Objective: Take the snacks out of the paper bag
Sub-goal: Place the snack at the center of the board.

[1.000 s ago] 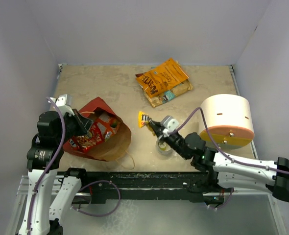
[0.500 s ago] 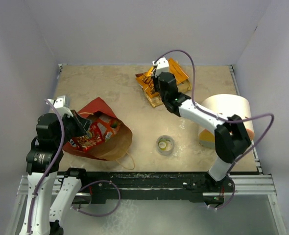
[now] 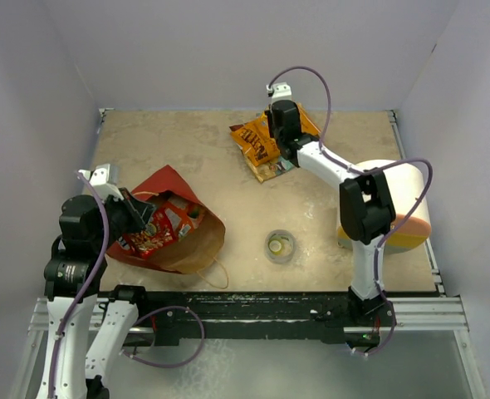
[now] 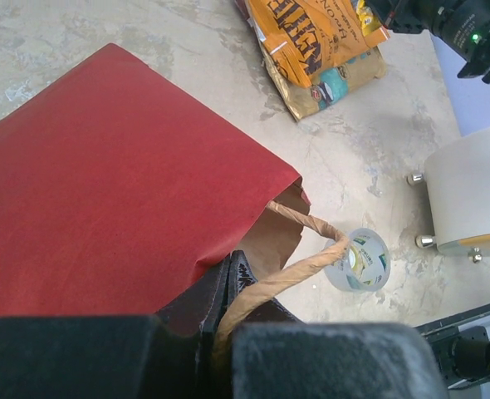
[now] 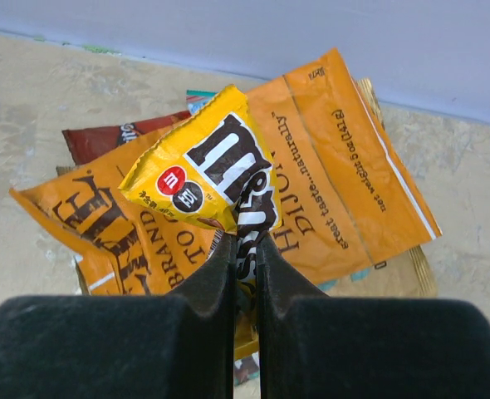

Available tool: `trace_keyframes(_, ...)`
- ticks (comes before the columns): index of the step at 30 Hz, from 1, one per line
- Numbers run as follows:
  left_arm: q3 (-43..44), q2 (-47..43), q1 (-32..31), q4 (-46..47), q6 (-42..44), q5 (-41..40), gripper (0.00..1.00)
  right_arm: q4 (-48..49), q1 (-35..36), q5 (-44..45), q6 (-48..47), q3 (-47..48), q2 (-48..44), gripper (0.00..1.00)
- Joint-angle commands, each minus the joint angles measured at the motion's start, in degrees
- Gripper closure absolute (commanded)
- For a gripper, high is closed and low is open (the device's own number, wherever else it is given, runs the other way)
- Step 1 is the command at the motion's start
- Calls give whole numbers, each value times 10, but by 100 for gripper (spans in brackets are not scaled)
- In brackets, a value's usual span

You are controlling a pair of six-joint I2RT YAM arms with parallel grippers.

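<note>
tabletop [image 3: 187, 150] | right gripper [image 5: 245, 243] pinches yellow packet [image 5: 199, 170] (jaws nearly closed) | left gripper [image 4: 228, 278] clamps bag rim

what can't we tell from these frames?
- Paper bag contents: top view, count hidden by the bag's wall and left claw; left wrist view shows only its red outside and a bit of its brown inside.
- Packets under the orange packet: right wrist view, mostly covered.
- Yellow packet in the right claw: top view, hidden behind the claw itself.

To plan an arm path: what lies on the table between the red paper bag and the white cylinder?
A small tape roll, touching neither the paper bag nor the white cylinder; the top view shows it clearly.
</note>
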Motion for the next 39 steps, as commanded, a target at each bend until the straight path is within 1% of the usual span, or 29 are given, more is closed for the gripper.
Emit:
trace_keyframes(1,-4,-5,9,26,13,7,100,11,-16,1,-23,57,16,100)
trace_keyframes(6,-4,-8,12,26,14,9,100,7,-31,6,-56,115,75,100)
trace_keyframes(10,-5,-13,12,26,13,6,100,-26,-44,14,-58,172,126,100)
trace_keyframes(15,-4,-9,16,26,13,8,100,-42,-56,10,-60,204,162,99)
trace_keyframes(18,-5,-7,19,27,14,12,100,-48,-56,12,-63,204,160,87)
trace_keyframes(23,-5,-3,22,28,15,16,100,-61,-56,5,-68,195,123,58)
trace_keyframes(28,-5,3,24,27,14,17,100,-59,-56,-17,-52,154,57,38)
trace_keyframes(31,-6,3,25,27,13,14,100,-64,-53,-66,-18,115,11,32)
trace_keyframes(33,-6,3,26,26,12,11,100,-54,-49,-114,5,66,-26,28)
trace_keyframes(36,-6,-2,27,26,11,8,100,-15,-35,-158,51,-32,-88,26)
trace_keyframes(39,-7,-8,27,27,10,7,100,12,-7,-185,74,-103,-137,25)
